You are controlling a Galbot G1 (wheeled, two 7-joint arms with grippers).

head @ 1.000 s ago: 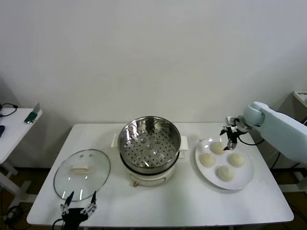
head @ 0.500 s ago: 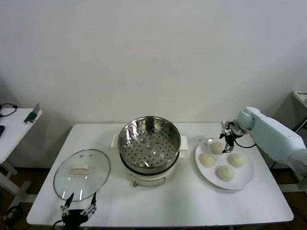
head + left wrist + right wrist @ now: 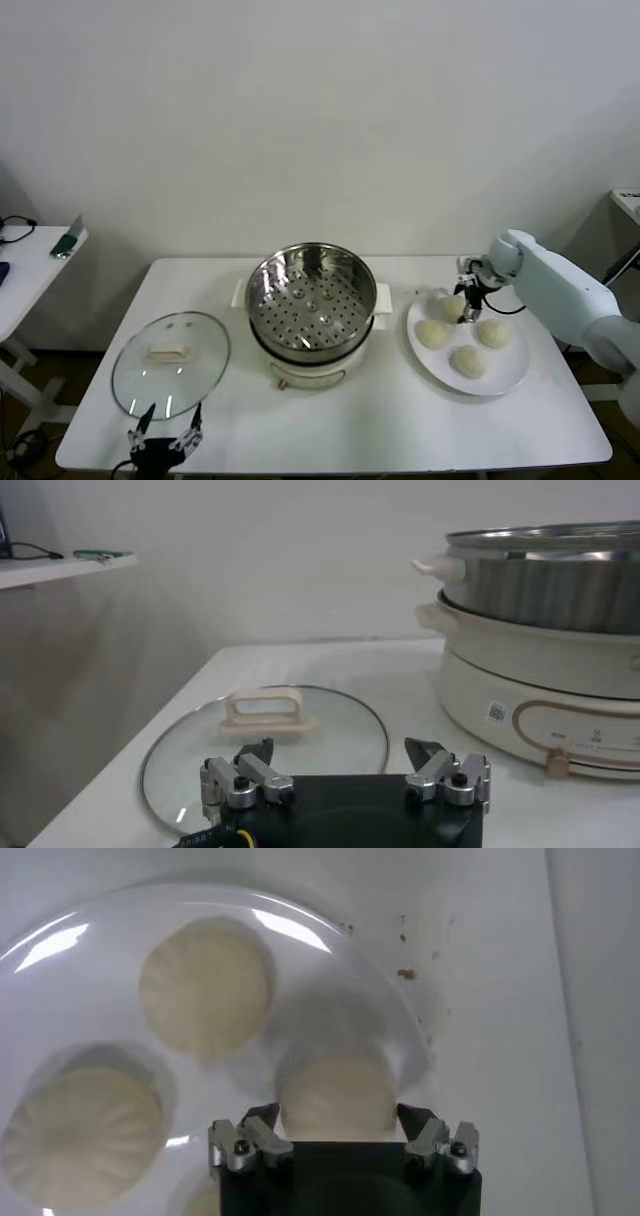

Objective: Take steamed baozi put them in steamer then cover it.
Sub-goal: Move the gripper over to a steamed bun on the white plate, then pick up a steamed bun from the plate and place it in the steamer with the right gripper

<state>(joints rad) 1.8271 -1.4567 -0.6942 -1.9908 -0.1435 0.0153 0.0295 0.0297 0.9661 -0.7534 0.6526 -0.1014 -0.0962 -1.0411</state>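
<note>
Here you are at the first step, the picking of a bun, with nothing yet loaded. The white rectangular table [image 3: 330,430] carries everything: at its middle stands the round shiny stainless-steel steamer [image 3: 311,300] on its cream-white electric base, its perforated tray bare, and on the robot's left of it the round clear glass cover [image 3: 171,361] with the cream-white oblong handle lies flat on the tabletop, well apart from the pot's rim. On the robot's right sits the flat white round plate [image 3: 500,378], and all four small cream-white steamed baozi [image 3: 469,361] lie on it, none touching another. Your right gripper [image 3: 467,305] is down over the bun at the plate's far edge; the right wrist view shows its fingers [image 3: 246,1145] straddling that bun, one on each side, near the dough, but you cannot tell from these views whether they have closed on it. Your left gripper [image 3: 345,777] waits low at the table's near edge, just before the cover, fingers spread and holding nothing. The next move, as I judge it, calls for a gentle squeeze, since soft dough will dent, then a straight lift clear of the plate before you carry the bun across to the steamer.
</note>
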